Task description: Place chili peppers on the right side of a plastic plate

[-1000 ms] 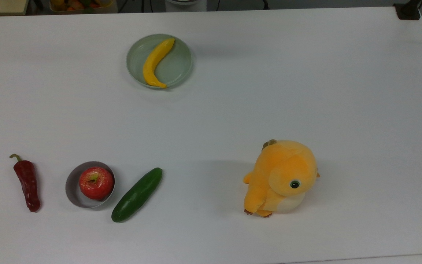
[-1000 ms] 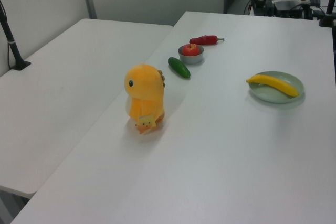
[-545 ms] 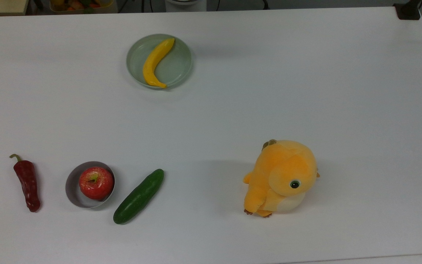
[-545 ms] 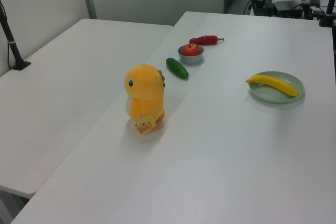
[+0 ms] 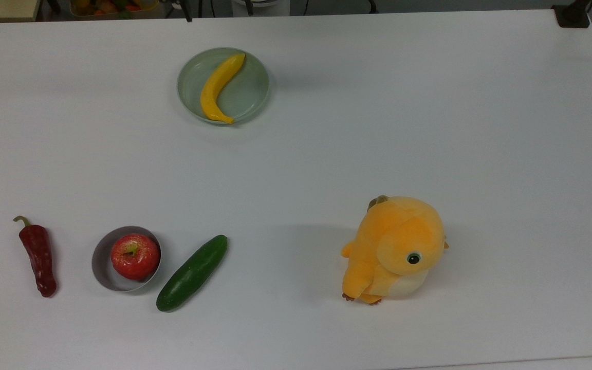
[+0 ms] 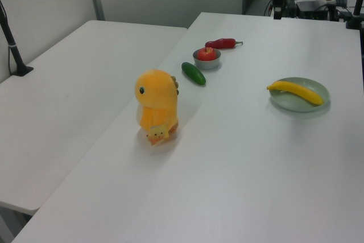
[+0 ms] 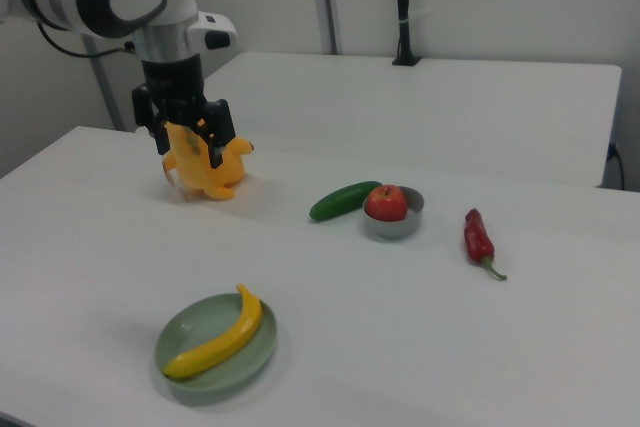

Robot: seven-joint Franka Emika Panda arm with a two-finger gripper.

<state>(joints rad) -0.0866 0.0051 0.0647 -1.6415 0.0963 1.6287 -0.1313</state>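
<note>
The dark red chili pepper lies on the white table at the top view's lower left, far from the plate; I also see it in the left view and the right view. The pale green plastic plate sits near the top view's upper middle with a yellow banana in it. In the right view my gripper hangs open above the table, in front of the orange plush toy, with nothing between its fingers. It is well away from the chili and from the plate.
A grey metal bowl holding a red apple stands just right of the chili in the top view, with a green cucumber beside it. An orange plush toy stands at the lower right. A second white table adjoins in the left view.
Dark parts of the arm have shifted at the far edge of the table in the top and left views. The cucumber looks nudged slightly and back. The chili, plate and banana stay put.
</note>
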